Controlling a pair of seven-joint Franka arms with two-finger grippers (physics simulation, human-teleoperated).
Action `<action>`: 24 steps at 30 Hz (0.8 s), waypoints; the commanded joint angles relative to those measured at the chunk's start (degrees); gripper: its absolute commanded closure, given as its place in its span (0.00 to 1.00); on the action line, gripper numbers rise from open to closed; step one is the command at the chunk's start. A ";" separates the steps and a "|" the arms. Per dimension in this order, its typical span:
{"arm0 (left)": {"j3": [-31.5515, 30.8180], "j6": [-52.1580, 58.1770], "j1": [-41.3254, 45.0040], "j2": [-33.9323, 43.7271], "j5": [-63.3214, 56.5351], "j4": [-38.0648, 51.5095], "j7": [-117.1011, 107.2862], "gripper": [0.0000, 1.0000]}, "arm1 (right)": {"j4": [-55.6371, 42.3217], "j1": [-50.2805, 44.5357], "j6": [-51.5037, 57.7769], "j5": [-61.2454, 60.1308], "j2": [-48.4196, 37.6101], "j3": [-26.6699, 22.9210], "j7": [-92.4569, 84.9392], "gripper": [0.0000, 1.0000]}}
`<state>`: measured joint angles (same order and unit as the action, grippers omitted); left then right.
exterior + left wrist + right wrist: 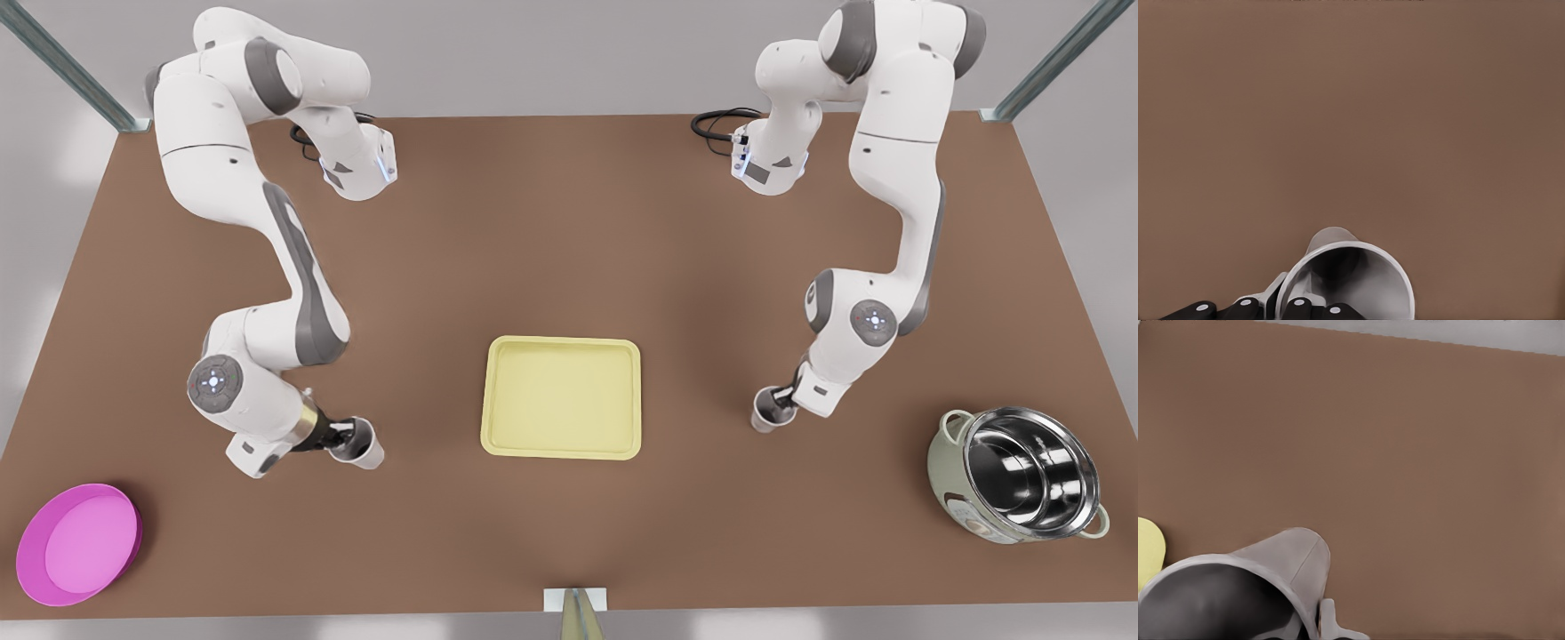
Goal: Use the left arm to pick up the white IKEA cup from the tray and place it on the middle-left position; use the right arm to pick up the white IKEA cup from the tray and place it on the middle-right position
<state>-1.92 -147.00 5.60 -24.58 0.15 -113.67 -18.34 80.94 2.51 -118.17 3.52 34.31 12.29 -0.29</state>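
Front view, left cup (364,444): lower left of frame, off the tray (562,397), clamped at the rim by the left gripper (342,437).
Right cup (766,412): right of tray, pinched by the right gripper (782,404).
My advice: I'd lower both until the bases sit flat, then release.

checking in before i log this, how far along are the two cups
Done: the yellow tray holds no cups. In hand: the left gripper grips one white cup on the front view's left, the right gripper grips the other cup on its right, both low over the table. Left: release and retreat.
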 commanded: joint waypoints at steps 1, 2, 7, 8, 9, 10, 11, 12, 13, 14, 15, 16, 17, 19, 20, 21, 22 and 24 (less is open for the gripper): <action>-0.02 -3.83 -0.15 -0.29 0.46 0.03 17.55 0.79 | -0.43 2.41 3.21 1.40 0.23 -0.59 -27.04 0.91; -0.02 -3.83 -0.15 -0.65 0.46 0.03 17.55 0.79 | -1.57 2.50 3.30 3.42 1.02 -2.00 -28.54 0.91; -0.02 -3.56 -0.06 -0.56 0.46 0.03 17.11 0.00 | -5.88 4.70 2.33 4.13 6.82 -7.19 -35.66 0.91; -0.02 -3.47 -0.06 -0.47 0.46 0.11 17.02 0.00 | -7.90 5.92 2.33 4.04 8.58 -7.28 -37.76 0.91; -0.02 -2.86 -0.06 0.32 0.90 0.73 16.94 0.00 | -9.31 6.37 2.33 4.04 10.07 -7.28 -38.65 0.91; 0.07 4.42 -0.15 2.95 0.99 2.57 16.67 0.00 | -10.53 7.51 2.33 3.95 11.48 -7.28 -40.49 0.91; 0.07 16.54 -0.15 7.87 1.08 4.94 16.41 0.00 | -12.29 8.03 2.24 3.78 13.24 -7.36 -41.99 0.91; 1.21 36.65 -0.41 8.85 3.00 14.86 14.91 0.00 | -12.38 8.30 1.28 3.78 13.85 -7.36 -42.78 0.91; 2.09 49.59 -1.64 8.67 6.52 24.09 15.00 0.00 | -12.47 9.09 0.66 3.78 14.64 -7.28 -43.48 0.91; 2.44 56.99 -2.61 9.54 6.10 29.90 14.83 0.00 | -12.73 9.27 -1.01 3.78 15.35 -7.28 -44.36 0.91; 3.15 49.63 -2.61 17.62 1.97 22.55 15.27 0.00 | -12.73 9.62 -1.62 3.69 15.70 -7.19 -44.36 0.91; 2.88 49.52 -2.17 16.05 0.82 24.20 15.00 0.00 | -12.74 9.62 -2.94 3.69 16.49 -7.19 -44.36 0.90; 2.80 49.44 -2.08 15.61 1.34 24.28 15.00 0.00 | -12.73 9.62 -3.12 3.69 16.67 -7.10 -44.36 0.90; 2.80 49.44 -1.91 14.65 1.17 25.60 15.18 0.00 | -12.82 9.62 -3.82 3.69 17.11 -7.10 -44.36 0.90; 2.71 49.17 -1.73 14.12 1.96 25.87 15.00 0.00 | -12.73 9.62 -3.82 3.69 17.02 -7.10 -44.27 0.84; 2.71 49.00 -1.29 12.89 2.05 27.97 15.09 0.00 | -12.82 9.62 -3.65 3.60 16.93 -7.10 -43.92 0.49; 2.71 49.00 -1.12 12.36 1.96 28.50 14.56 0.00 | -12.82 9.62 -3.56 3.43 16.84 -7.10 -43.75 0.35; 2.71 49.00 -1.29 12.19 1.96 28.50 14.65 0.00 | -12.74 9.62 -3.03 1.84 16.67 -7.19 -43.83 0.28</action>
<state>0.79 -102.99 4.43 -12.29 2.19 -85.39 -5.88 68.19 12.13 -120.95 7.29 51.05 5.18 -30.99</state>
